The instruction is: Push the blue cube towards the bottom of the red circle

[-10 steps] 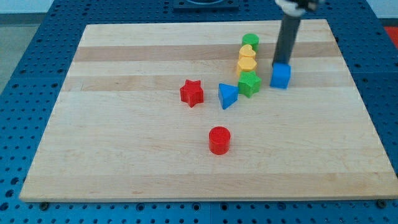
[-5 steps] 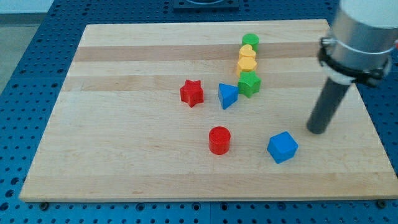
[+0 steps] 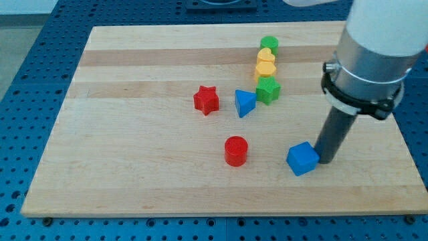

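A wooden board [image 3: 134, 167] lies on a blue pegboard. My tip [image 3: 326, 161], a bare rod holding nothing, touches the blue cube's [image 3: 302, 158] right side; the cube sits right of the red circle [image 3: 235, 150].

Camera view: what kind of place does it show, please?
Probably a robotics lab bench: a wooden board lies on a blue perforated table, with small coloured blocks such as the blue cube beside my tip.
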